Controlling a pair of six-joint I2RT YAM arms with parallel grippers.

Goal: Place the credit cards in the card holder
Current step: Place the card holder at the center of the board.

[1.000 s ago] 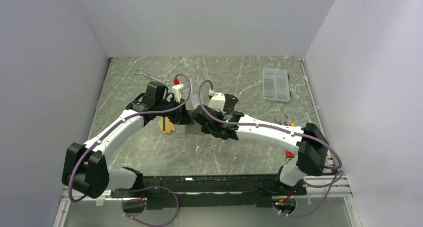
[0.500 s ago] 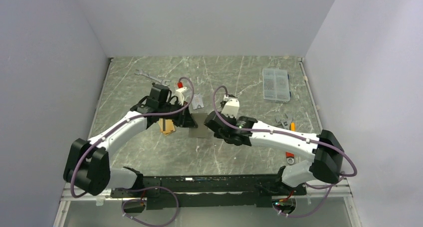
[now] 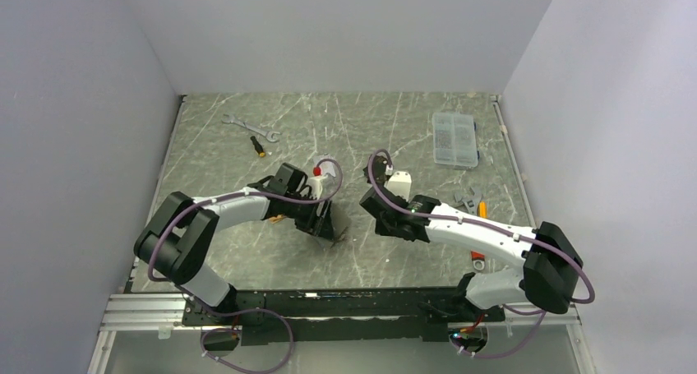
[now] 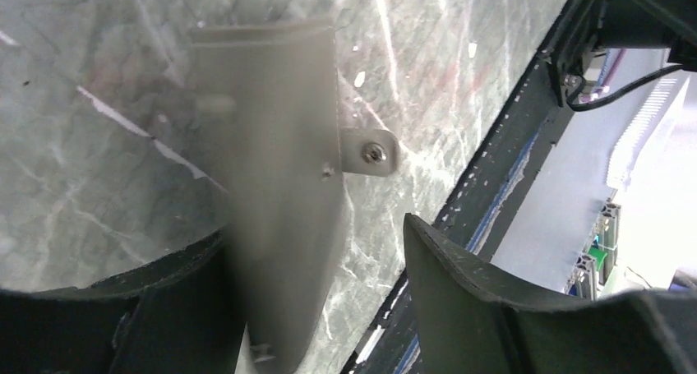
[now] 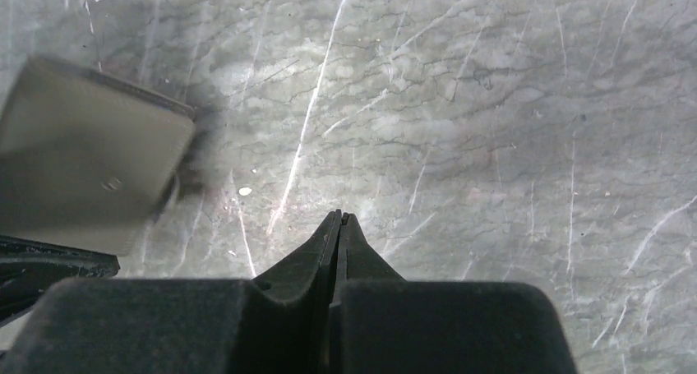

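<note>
One small grey-taupe booklet card holder point(image 4: 279, 144) loose between spread left jaws; card loading not begun, by my read

**Top view:**
- The left gripper point(image 3: 326, 223) is low over the grey marbled tabletop point(image 3: 246, 251), wrist rolled over.
- The holder shows as a grey panel with a dark lower edge at the jaw tips.
- One gold-orange card point(image 3: 278, 219) pokes out behind those jaws, under the left forearm, so it is outside the holder.
- I can't spot any silver-grey cards.
- The right gripper point(image 3: 371, 195) sits near, across from the left jaws, carrying nothing.

**Left wrist:**
- The jaws stand apart.
- The holder is roughly upright between them, blurred and folded shut.
- Its snap tab point(image 4: 370, 152) sticks out sideways toward one finger.
- The body sits close against the other finger, with a clear gap on the tab side, so it is not clamped.
- I can't tell whether it actually touches the near finger.

**Right wrist:**
- The jaws are pressed together and empty.
- The holder is ahead and off to the left of the tips, apart from them.
- Blur hides whether it rests flat or tilted.

**Step (judgement):** staging the holder, before any card goes in.

**Next move calls for:**
- Get the holder flat and opened, sleeves facing up, with one gripper pinning the cover.
- The other gripper then has to lift a thin card lying flat on the marble, so slide or tilt it to expose an edge.
</note>
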